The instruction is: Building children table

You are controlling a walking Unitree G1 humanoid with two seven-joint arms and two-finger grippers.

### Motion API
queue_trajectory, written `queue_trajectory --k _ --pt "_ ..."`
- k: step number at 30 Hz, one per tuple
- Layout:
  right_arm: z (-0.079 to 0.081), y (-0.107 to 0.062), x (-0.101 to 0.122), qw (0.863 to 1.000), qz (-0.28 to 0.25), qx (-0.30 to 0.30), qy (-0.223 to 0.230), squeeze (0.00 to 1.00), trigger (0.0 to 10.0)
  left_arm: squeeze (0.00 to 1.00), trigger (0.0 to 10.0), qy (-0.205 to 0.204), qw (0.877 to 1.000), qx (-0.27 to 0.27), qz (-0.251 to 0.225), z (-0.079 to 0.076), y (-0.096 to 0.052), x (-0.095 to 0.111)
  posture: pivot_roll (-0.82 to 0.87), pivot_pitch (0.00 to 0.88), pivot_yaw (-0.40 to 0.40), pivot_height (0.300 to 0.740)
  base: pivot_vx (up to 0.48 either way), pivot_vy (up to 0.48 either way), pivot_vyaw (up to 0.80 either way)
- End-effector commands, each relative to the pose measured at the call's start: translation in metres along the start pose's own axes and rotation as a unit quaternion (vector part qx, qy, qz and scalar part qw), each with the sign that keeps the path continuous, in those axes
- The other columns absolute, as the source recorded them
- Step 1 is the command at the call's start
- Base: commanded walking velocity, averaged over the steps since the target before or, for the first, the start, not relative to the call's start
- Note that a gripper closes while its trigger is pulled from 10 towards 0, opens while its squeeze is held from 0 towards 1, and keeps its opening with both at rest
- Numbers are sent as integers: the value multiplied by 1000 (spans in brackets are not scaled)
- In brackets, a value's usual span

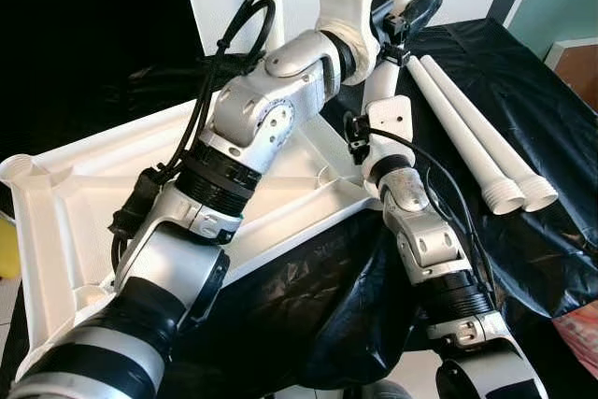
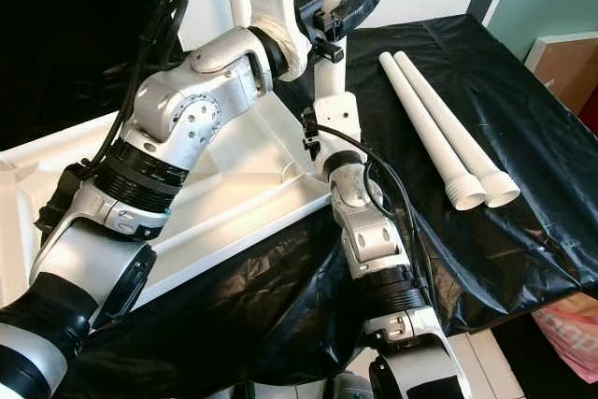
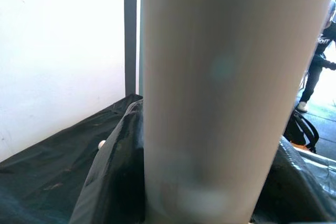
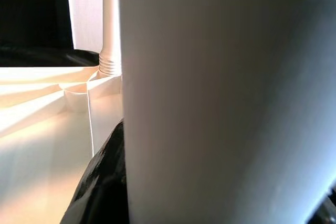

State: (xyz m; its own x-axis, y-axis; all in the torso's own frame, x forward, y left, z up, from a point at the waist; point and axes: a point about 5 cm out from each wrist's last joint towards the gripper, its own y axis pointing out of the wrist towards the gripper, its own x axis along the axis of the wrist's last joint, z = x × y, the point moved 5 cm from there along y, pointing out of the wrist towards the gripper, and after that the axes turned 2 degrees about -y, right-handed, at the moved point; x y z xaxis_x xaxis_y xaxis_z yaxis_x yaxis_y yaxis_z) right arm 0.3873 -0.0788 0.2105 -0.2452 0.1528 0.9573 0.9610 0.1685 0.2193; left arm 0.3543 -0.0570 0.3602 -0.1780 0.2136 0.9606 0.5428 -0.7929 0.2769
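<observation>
The white tabletop (image 1: 65, 221) lies upside down, ribbed underside up, at the near left on the black sheet (image 2: 523, 221). To the right, two loose white legs (image 2: 439, 137) lie side by side on the sheet, touching, threaded ends near. Farther back, both arms reach up around an upright white leg (image 2: 332, 35) standing at the tabletop's right corner. The right end effector (image 2: 348, 8) grips this leg; the left end effector grips it too.
</observation>
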Motion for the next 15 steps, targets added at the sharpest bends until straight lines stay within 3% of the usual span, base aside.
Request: queue_trajectory --k 1,2,3,5,6,10,15 --pt "4 -1 1 1000 -1 1 17 0 4588 243 10000 -6 998 -63 -11 -21 5 7 -23 76 41 740 0 0 0" --pt "4 -1 1 1000 -1 1 17 0 4588 243 10000 -6 998 -63 -11 -21 5 7 -23 76 41 740 0 0 0" --pt "2 -1 1 1000 1 -3 22 0 10000 1000 10000 -9 998 -63 -14 -21 4 7 -26 76 41 740 0 0 0" --pt "0 0 0 999 4 -7 32 0 10000 1000 10000 -5 998 -64 -16 -20 4 7 -28 77 42 740 0 0 0" --pt "-1 0 0 999 6 -10 39 0 10000 0 10000 6 998 -63 -19 -19 3 7 -29 77 42 740 0 0 0" --pt "-5 1 0 998 11 -18 53 0 10000 0 10000 16 997 -69 -25 -19 2 8 -29 79 42 740 0 0 0" --pt "-11 0 -3 997 18 -29 68 0 10000 0 10000 -1 996 -76 -38 -19 -3 9 -27 85 44 740 0 0 0"
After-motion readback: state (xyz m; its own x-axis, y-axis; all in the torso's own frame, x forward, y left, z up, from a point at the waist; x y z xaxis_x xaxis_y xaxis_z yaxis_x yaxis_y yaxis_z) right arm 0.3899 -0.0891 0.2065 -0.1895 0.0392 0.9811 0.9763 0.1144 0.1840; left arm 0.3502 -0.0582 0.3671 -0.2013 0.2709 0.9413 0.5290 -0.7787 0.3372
